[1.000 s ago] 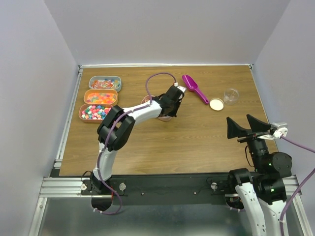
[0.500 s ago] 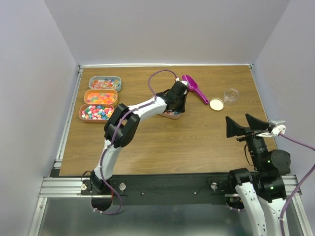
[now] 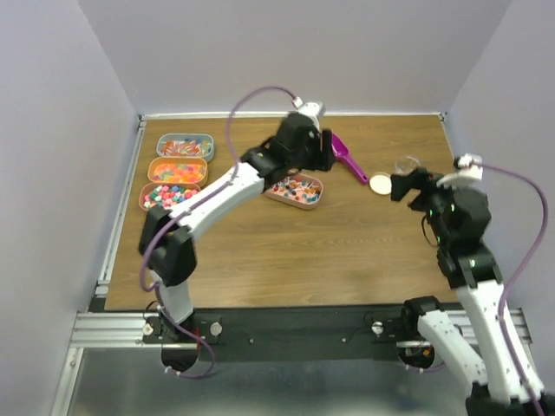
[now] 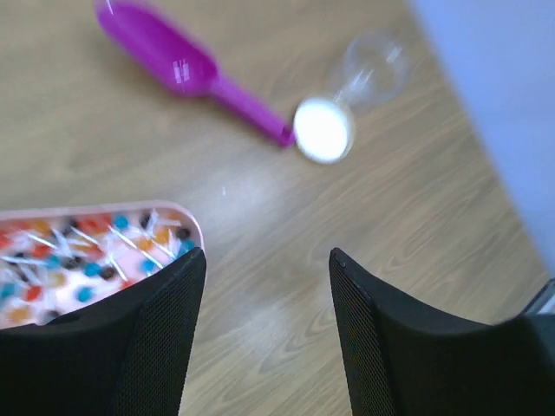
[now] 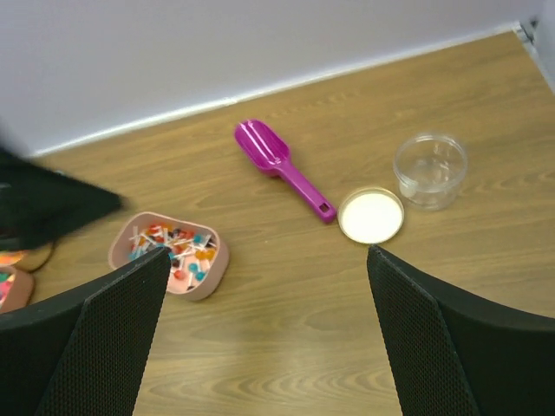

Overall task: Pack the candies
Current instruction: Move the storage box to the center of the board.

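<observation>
left gripper (image 4: 264, 256) spread, empty, above candies (image 4: 78, 260) in pink tray (image 4: 189, 227); right gripper (image 5: 269, 251) spread wide, empty; best align jaws across scoop (image 5: 282, 169) handle, clear of lid (image 5: 371, 216).

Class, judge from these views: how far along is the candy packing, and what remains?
Done: a pink tray of candies stands mid-table near the scoop. In hand: nothing; the left end effector and right end effector are both open and empty. Left: the packing itself; the clear cup is empty, with the lid lying beside it.
</observation>
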Controlling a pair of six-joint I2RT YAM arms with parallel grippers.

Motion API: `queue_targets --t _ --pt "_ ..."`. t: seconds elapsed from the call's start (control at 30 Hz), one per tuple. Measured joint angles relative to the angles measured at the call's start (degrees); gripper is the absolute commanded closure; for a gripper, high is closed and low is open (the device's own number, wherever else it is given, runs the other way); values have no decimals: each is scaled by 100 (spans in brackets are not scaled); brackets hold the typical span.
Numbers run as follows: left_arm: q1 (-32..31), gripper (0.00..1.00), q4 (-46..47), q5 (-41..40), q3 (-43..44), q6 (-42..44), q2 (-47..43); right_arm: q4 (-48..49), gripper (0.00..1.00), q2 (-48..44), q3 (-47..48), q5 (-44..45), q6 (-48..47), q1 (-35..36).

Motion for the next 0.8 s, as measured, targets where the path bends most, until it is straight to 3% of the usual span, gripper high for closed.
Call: queue_targets --t 0.17,0.3,0.37,0.57,0.8 --pt "485 13 280 -251 -520 492 -1928 -321 0 1862 984 463 225 0" --pt "1333 3 693 -914 -1674 984 -3296 -573 0 3145 1526 1005 361 0" --pt "1668 1 861 -1355 -2389 1237 -3825 -778 6 3766 1714 1279 435 -70" --pt "1941 1 1185 -2280 -4120 1727 -4651 -1038 20 5357 2367 1401 507 -798" --pt "2044 1 1453 -2868 -4393 2009 -4990 -1073 35 6631 3220 1108 553 -1519"
